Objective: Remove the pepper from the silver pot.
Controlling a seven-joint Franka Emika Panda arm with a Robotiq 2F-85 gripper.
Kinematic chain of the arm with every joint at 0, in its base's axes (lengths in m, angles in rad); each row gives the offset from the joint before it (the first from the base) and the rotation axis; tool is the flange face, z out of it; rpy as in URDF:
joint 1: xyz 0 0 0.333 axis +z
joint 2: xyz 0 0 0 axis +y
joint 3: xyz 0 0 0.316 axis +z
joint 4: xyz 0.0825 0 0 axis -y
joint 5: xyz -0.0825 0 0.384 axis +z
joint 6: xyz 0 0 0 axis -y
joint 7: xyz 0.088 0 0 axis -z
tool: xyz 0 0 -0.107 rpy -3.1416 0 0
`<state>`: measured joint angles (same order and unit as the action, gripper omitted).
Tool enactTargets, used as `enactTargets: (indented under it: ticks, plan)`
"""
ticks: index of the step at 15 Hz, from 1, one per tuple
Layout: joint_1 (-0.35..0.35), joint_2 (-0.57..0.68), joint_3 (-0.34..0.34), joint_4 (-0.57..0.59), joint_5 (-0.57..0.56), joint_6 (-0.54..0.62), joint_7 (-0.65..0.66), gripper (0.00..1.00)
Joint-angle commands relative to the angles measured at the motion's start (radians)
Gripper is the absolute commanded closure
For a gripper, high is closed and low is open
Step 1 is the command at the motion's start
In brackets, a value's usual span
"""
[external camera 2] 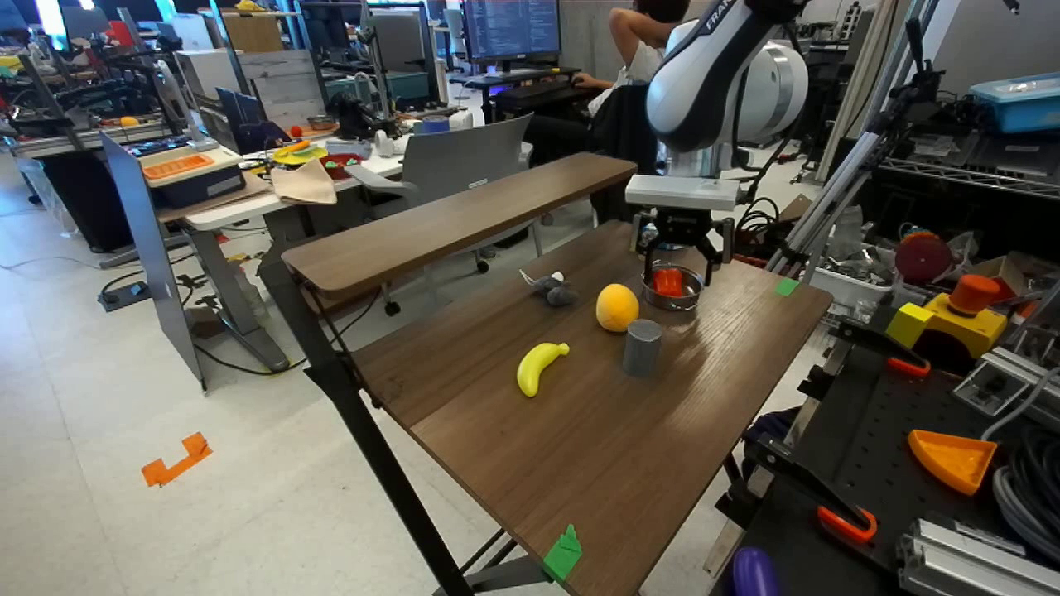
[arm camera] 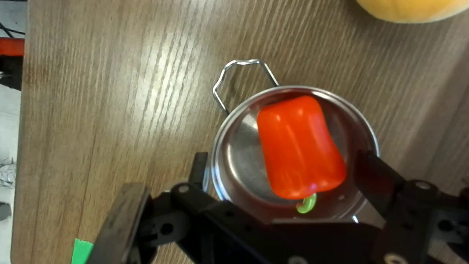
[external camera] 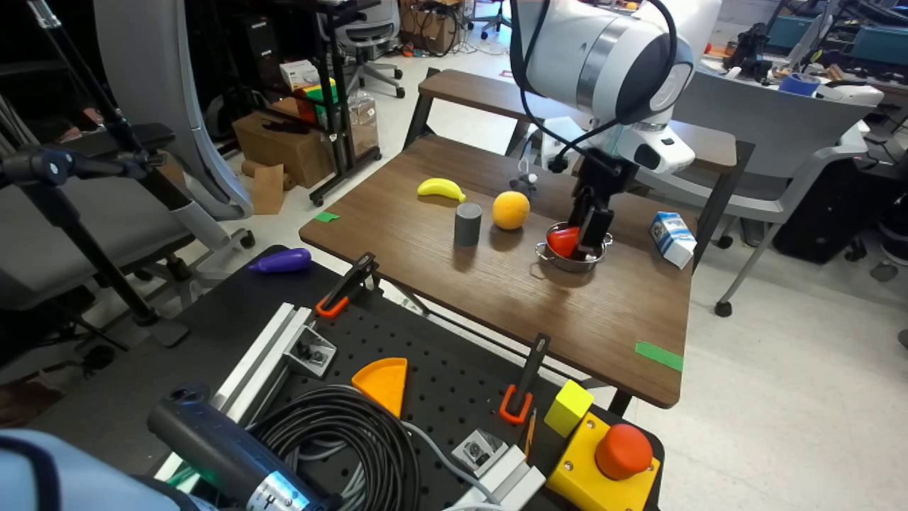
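The bright red pepper [arm camera: 298, 146] lies on its side in the silver pot [arm camera: 240, 161], its green stem toward the gripper's base in the wrist view. In both exterior views the pepper [external camera: 562, 242] [external camera 2: 667, 282] shows inside the pot [external camera: 567, 265] [external camera 2: 672, 304], which stands on the brown table. My gripper [arm camera: 283, 157] is open around the pepper, pointing down; it also shows in an exterior view [external camera 2: 678, 277]. In the wrist view its left finger appears outside the pot's rim, its right finger over the rim's inner side. Gaps show between both fingers and the pepper.
An orange fruit [external camera: 511, 210], a grey cup [external camera: 467, 225], a yellow banana [external camera: 440, 189] and a grey toy mouse [external camera 2: 553, 290] are on the table beside the pot. A blue-white carton [external camera: 672, 238] lies near a table edge. A raised shelf [external camera 2: 464, 223] runs along one side.
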<state>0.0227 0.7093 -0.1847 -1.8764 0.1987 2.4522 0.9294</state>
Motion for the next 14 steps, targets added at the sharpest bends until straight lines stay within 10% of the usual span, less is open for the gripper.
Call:
enactTargets:
  ticks: [1, 3, 4, 11, 14]
  plan:
    - [0.008, 0.028, -0.006, 0.037, -0.017, -0.018, 0.026, 0.0]
    - [0.008, 0.033, -0.007, 0.04, -0.017, -0.01, 0.026, 0.0]
    - [0.013, 0.034, -0.011, 0.04, -0.021, -0.004, 0.031, 0.25]
    - [0.01, 0.012, -0.009, 0.033, -0.024, -0.014, 0.019, 0.71]
    - [0.013, -0.002, -0.012, 0.022, -0.029, -0.019, 0.016, 0.72]
